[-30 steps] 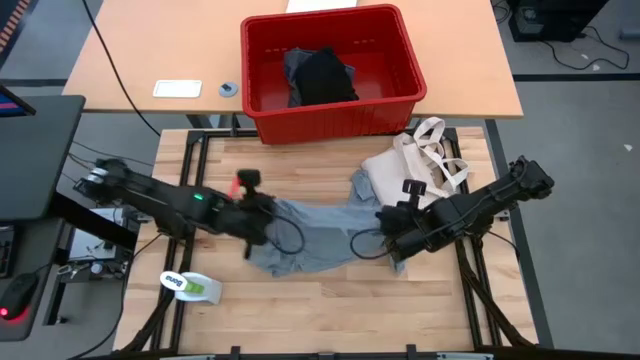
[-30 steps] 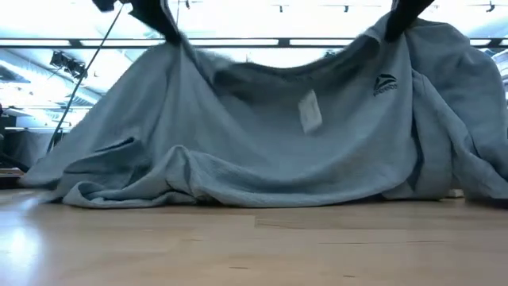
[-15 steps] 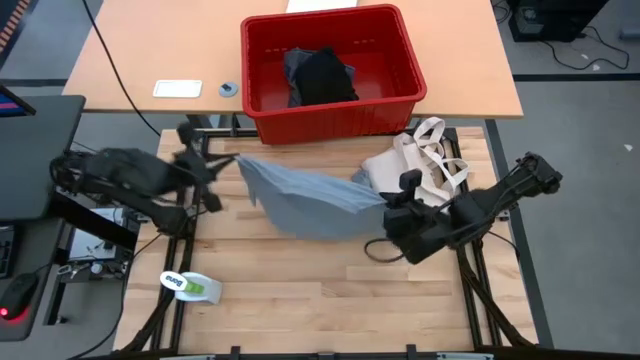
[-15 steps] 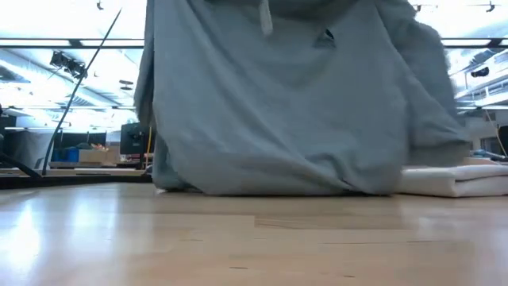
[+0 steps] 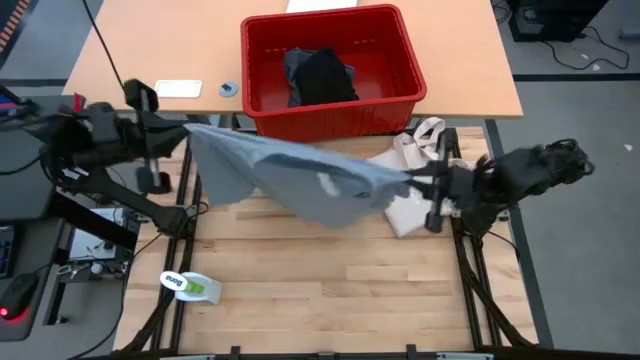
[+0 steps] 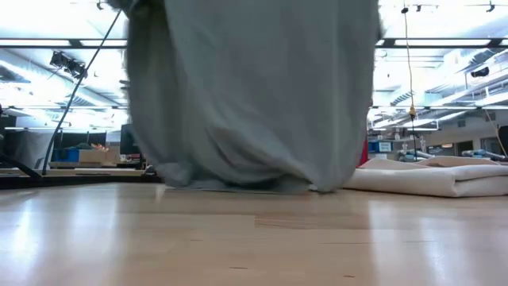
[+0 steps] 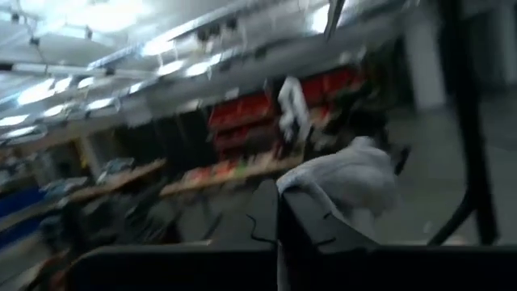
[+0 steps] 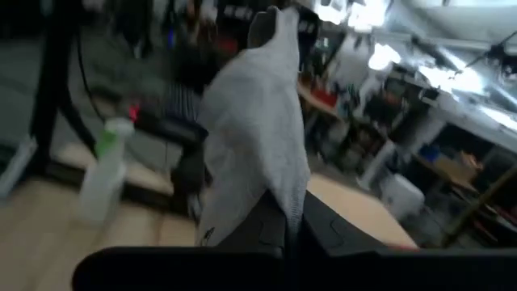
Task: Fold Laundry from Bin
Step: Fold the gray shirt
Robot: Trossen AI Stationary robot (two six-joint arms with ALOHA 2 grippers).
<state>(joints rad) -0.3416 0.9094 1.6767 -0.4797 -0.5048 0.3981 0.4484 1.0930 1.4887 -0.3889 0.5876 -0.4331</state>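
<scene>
Garment: the light grey T-shirt (image 5: 300,180) is being held stretched in the air between the two pincers, its lower hem trailing on the desk (image 5: 300,290) in the low view.
Handling: the cloth is judged light, soft and limp; it is sagging under its own weight and is likely to swing and slip if pulled quickly.
Grasp points: the shirt is best taken at two opposite edges or corners, as it is being taken here, so that it hangs flat.
Left pincer (image 5: 170,145): the fingers are being kept together, clamped on one edge of the T-shirt, with the cloth running away from it towards the right arm.
Right pincer (image 5: 432,187): the fingers are likewise pressed together on the opposite edge, just above the cream tote bag (image 5: 425,160).
Bin (image 5: 330,70): the red bin is standing beyond both pincers, with a black garment (image 5: 325,78) lying inside it.
</scene>
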